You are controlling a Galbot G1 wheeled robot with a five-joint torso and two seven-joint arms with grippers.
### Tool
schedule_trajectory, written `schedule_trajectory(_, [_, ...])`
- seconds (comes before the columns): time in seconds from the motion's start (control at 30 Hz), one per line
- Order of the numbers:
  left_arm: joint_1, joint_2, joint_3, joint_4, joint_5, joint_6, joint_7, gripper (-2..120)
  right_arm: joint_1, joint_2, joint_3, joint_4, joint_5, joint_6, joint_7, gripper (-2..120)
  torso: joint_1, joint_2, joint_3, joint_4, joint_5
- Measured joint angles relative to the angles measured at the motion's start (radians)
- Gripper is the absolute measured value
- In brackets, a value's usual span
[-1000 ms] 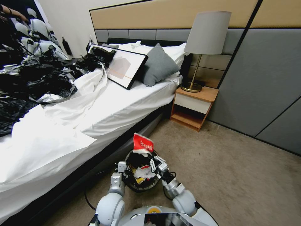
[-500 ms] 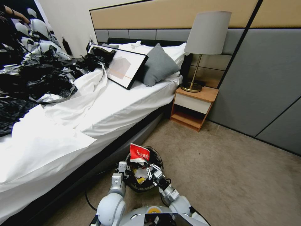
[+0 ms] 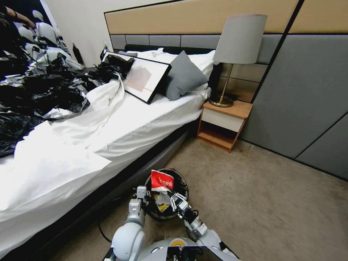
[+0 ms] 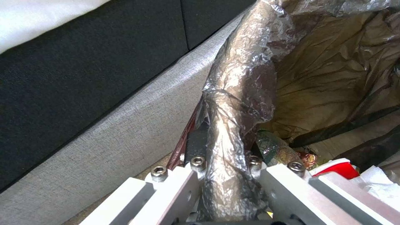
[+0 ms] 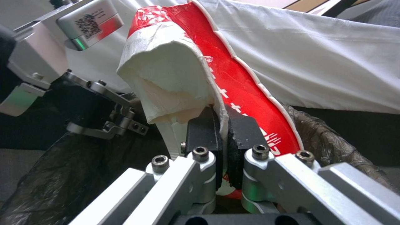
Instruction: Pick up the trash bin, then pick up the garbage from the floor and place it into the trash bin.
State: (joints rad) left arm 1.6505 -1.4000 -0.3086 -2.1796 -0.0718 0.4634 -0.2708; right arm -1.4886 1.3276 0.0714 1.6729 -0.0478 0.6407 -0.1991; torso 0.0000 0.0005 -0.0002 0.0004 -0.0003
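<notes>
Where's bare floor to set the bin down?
Open carpet on the robot's right, in front of nightstand and grey wall panels. Crowded toward the bed: the left gripper holds the trash bin by its rim close beside it, the right gripper pinching a red wrapper above.

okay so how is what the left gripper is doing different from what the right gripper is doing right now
The left gripper is shut on the trash bin rim, pinching the dark bag folded over it; the right gripper is shut on a red and white wrapper. The left sits at the bin's edge on the bed side, while the right holds its wrapper upright above the bin's mouth. Both are closed and work at the same bin.
</notes>
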Motion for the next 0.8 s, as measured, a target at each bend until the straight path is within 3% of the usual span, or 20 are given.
schedule_trajectory(0.43, [-0.006, 0.013, -0.005, -0.004, -0.008, 0.003, 0.0, 0, -0.012, -0.021, 0.002, 0.003, -0.012, 0.006, 0.01, 51, 0.0, 0.0, 0.0, 0.0002, 0.0009])
schedule_trajectory(0.6, [-0.012, 0.017, 0.0, -0.004, -0.012, 0.006, 0.0, 0, -0.013, -0.05, 0.0, 0.016, -0.022, -0.006, 0.011, 71, 0.0, -0.001, 0.0, -0.0016, 0.0009])
schedule_trajectory(0.8, [-0.01, 0.021, 0.0, -0.008, -0.013, 0.008, 0.0, 0, -0.038, -0.061, 0.007, 0.041, -0.022, -0.01, 0.011, 91, 0.0, -0.001, 0.0, -0.0008, 0.0002])
